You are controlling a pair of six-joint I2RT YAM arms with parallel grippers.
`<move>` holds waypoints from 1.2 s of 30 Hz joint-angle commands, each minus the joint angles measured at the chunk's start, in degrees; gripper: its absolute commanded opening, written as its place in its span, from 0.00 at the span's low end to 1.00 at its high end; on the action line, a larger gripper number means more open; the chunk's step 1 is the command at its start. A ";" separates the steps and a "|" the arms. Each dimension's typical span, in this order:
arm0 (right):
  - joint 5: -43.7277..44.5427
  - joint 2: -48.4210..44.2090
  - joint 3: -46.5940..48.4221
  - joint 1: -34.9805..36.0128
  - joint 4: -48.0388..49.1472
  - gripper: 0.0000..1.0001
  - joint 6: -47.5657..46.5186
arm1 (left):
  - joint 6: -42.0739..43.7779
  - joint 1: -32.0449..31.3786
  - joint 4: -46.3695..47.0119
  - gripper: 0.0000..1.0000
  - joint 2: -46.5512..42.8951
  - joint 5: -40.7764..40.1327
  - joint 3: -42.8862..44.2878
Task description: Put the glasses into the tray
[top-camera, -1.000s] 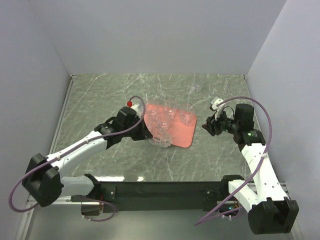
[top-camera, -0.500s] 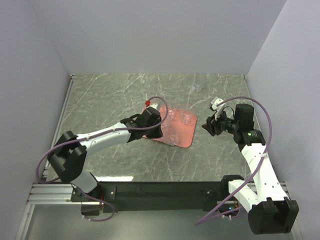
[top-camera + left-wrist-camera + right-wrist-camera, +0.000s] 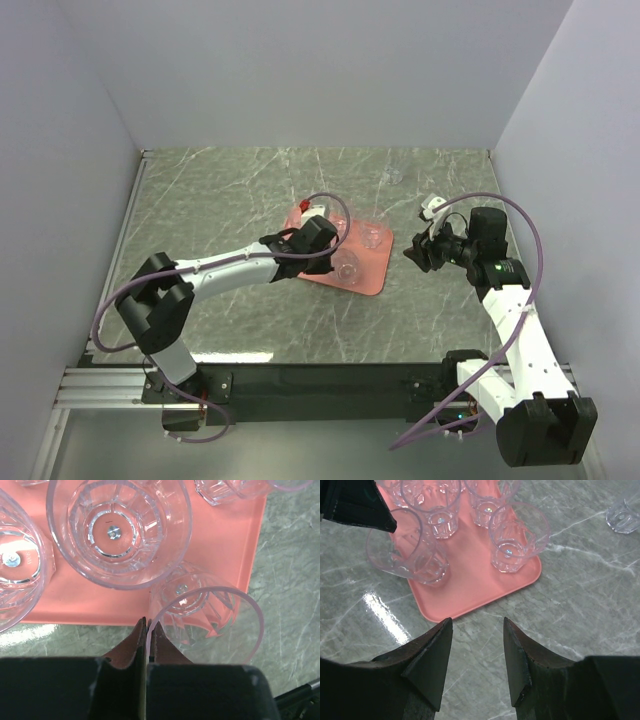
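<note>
Though faint — perhaps glass (image 3: 392, 176) beyond tray (image 3: 375, 272)

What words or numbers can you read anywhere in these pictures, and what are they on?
None: no word, number, brand or sign can be read in any view.
The tray is plain pink with nothing printed on it.
The glasses are clear and carry no label.
The small white part on the right arm is too small to tell whether anything is written on it.
</note>
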 commanded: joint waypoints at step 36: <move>2.54 2.69 1.56 -2.73 3.74 0.53 4.15 | 14.35 0.52 -8.23 0.90 -21.21 -15.85 3.17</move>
